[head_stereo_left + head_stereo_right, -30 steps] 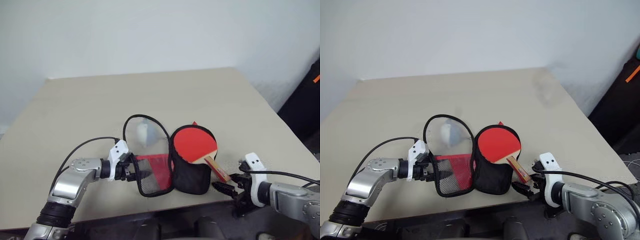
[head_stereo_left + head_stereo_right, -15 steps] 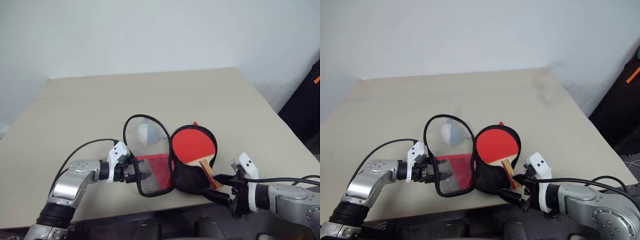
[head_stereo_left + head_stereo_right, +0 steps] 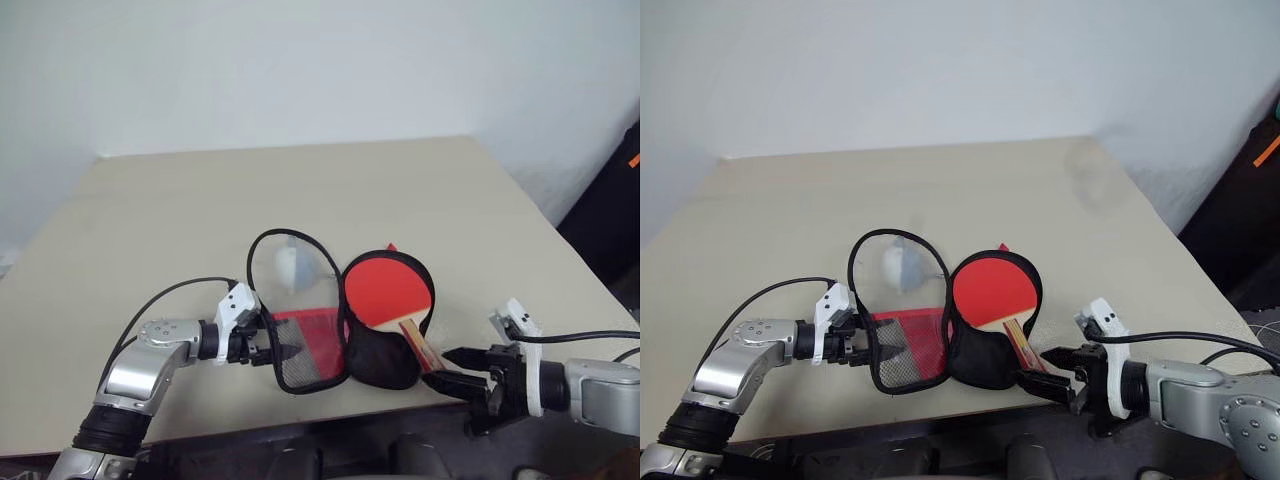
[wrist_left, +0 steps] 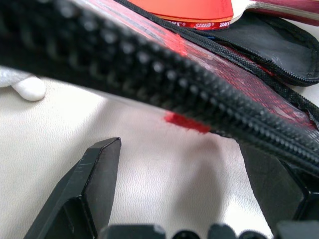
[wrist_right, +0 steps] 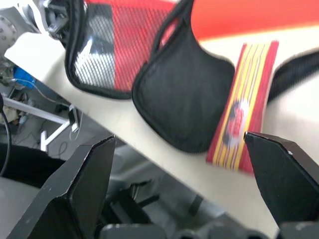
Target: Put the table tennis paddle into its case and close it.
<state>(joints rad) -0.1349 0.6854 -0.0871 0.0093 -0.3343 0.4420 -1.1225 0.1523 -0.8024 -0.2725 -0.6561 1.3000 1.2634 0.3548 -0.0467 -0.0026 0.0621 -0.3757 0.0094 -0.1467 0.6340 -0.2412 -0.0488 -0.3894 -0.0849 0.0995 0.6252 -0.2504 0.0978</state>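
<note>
Roughly halfway: round red-rubber, wooden-handled table tennis paddle [image 3: 388, 291] laid on opened black-and-red fabric case [image 3: 310, 345] near table [image 3: 150, 220] front edge, unzipped, handle overhanging; left gripper [image 3: 268, 349] and right gripper [image 3: 452, 369] jaws open, empty.

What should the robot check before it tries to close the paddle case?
1. Table tennis paddle blade lies on the open case: ok.
2. Handle tucked inside the case outline: not ok, it sticks out past the edge toward the right end effector.
3. Right end effector open and holding nothing: ok.
4. Left end effector at the mesh flap, open around its zipper edge: ok; whether it touches, cannot tell.
5. White ball under the clear window, clear of the paddle: ok.
6. Zipper pull located: cannot tell.
</note>
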